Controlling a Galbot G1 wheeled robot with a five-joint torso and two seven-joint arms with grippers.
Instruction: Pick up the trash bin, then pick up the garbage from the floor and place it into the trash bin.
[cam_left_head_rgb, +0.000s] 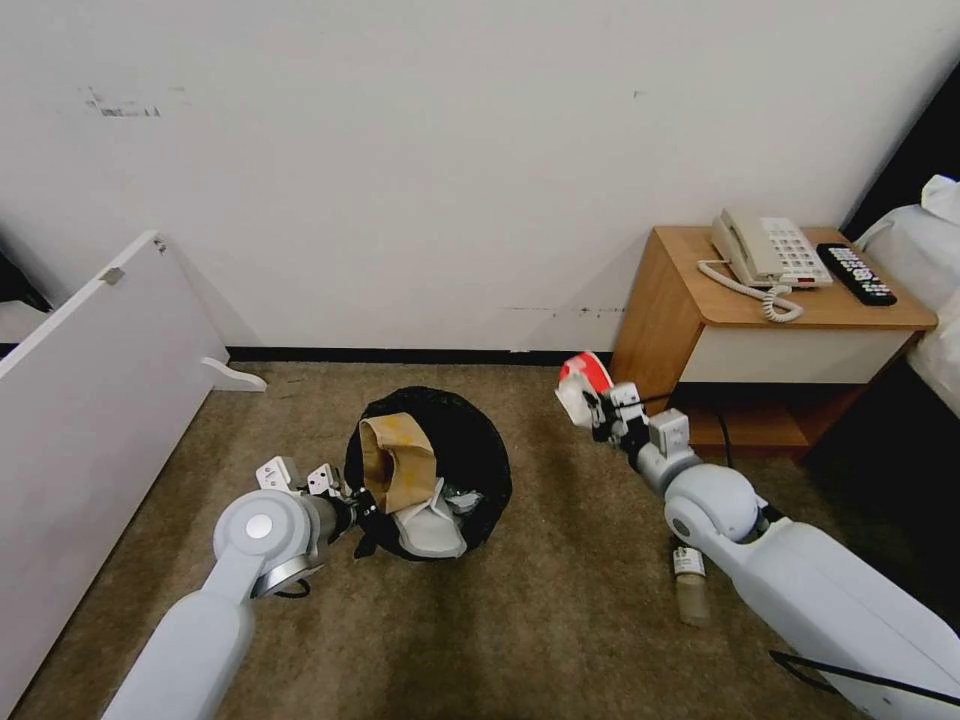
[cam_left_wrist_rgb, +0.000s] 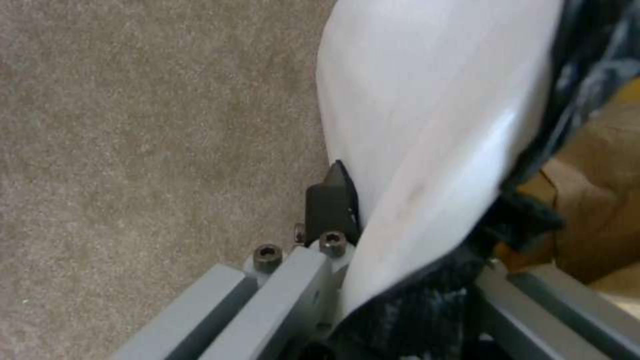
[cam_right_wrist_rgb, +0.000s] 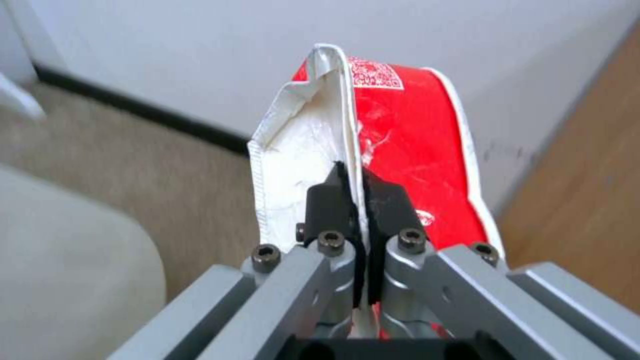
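The trash bin (cam_left_head_rgb: 470, 440), white and lined with a crinkled black bag, rests tilted on the carpet. My left gripper (cam_left_head_rgb: 352, 508) is shut on its near rim. In the left wrist view one dark finger (cam_left_wrist_rgb: 330, 200) presses the bin's white wall (cam_left_wrist_rgb: 427, 130); the other finger is hidden inside. A brown paper bag (cam_left_head_rgb: 395, 458) and a white slipper (cam_left_head_rgb: 432, 528) lie in the bin. My right gripper (cam_left_head_rgb: 592, 402) is raised right of the bin, shut on the red-white packet (cam_left_head_rgb: 582, 378), pinched between its fingers (cam_right_wrist_rgb: 333, 192). A small plastic bottle (cam_left_head_rgb: 690, 588) lies on the floor beside my right arm.
A wooden nightstand (cam_left_head_rgb: 690, 300) with a phone (cam_left_head_rgb: 768, 250) and a remote (cam_left_head_rgb: 856, 273) stands close behind the right gripper. A white board (cam_left_head_rgb: 90, 400) leans at the left. A bed edge (cam_left_head_rgb: 935, 270) is far right. Open carpet lies between the arms.
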